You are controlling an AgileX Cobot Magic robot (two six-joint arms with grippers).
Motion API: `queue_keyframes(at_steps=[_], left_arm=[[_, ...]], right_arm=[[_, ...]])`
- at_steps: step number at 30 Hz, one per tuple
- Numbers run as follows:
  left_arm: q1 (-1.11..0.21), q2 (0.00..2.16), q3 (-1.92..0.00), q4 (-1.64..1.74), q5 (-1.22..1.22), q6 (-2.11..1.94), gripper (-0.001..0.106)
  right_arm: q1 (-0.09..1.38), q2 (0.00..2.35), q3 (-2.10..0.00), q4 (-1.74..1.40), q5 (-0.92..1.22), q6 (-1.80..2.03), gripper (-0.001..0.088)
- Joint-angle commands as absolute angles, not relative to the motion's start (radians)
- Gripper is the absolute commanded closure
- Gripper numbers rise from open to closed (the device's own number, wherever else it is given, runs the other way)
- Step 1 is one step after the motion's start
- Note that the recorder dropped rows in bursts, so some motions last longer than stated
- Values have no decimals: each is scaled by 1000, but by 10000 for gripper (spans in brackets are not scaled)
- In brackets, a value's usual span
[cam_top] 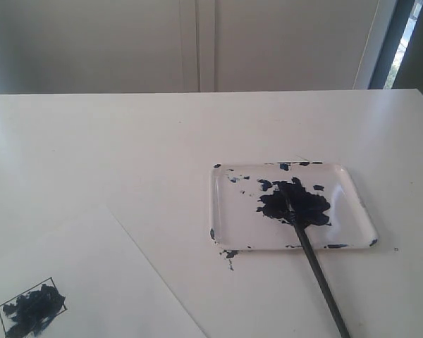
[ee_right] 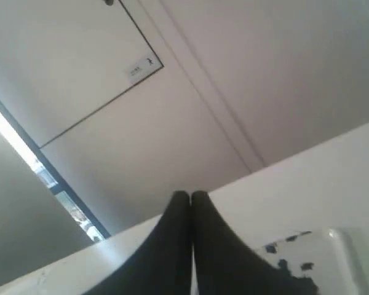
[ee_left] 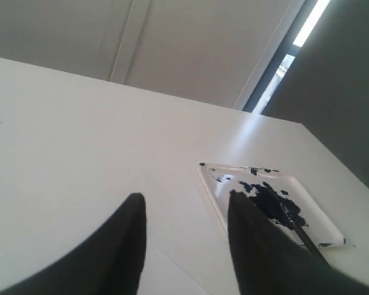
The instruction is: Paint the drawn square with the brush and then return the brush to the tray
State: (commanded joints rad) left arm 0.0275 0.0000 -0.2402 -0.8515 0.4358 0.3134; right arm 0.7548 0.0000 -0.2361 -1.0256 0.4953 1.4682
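Observation:
The brush (cam_top: 317, 271) lies with its dark tip in the paint blotch of the white tray (cam_top: 225, 211). Its black handle crosses the tray's near rim and runs toward the table's front right. The drawn square (cam_top: 32, 308) on the paper sheet (cam_top: 106, 282) at front left is daubed with dark paint. Neither gripper shows in the exterior view. In the left wrist view my left gripper (ee_left: 186, 198) is open and empty above the table, with the tray (ee_left: 313, 212) and brush (ee_left: 301, 232) beyond one finger. My right gripper (ee_right: 191, 195) is shut on nothing, with a corner of the tray (ee_right: 338, 258) beside it.
The white table (cam_top: 197, 134) carries a few paint specks (cam_top: 230, 255) just off the tray's near left corner. A pale wall with a panel seam stands behind the table, and a dark window frame (cam_top: 391, 42) is at the back right.

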Motion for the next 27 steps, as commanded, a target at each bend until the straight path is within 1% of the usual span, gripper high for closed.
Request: queue_keyframes(at_steps=[5, 9, 15, 21, 27], left_arm=[[27, 0, -224, -852, 419, 313, 574], [27, 0, -151, -852, 372, 313, 574], [27, 0, 0, -852, 355, 313, 574], [27, 0, 0, -852, 299, 318, 574], [27, 0, 0, -852, 299, 318, 574]], right_arm=[[711, 0, -93, -1026, 493, 1468, 868], [679, 0, 0, -1026, 495, 1468, 868], [664, 0, 0, -1025, 518, 1468, 868], [664, 0, 0, -1025, 518, 1468, 868], [664, 0, 0, -1025, 518, 1468, 868]])
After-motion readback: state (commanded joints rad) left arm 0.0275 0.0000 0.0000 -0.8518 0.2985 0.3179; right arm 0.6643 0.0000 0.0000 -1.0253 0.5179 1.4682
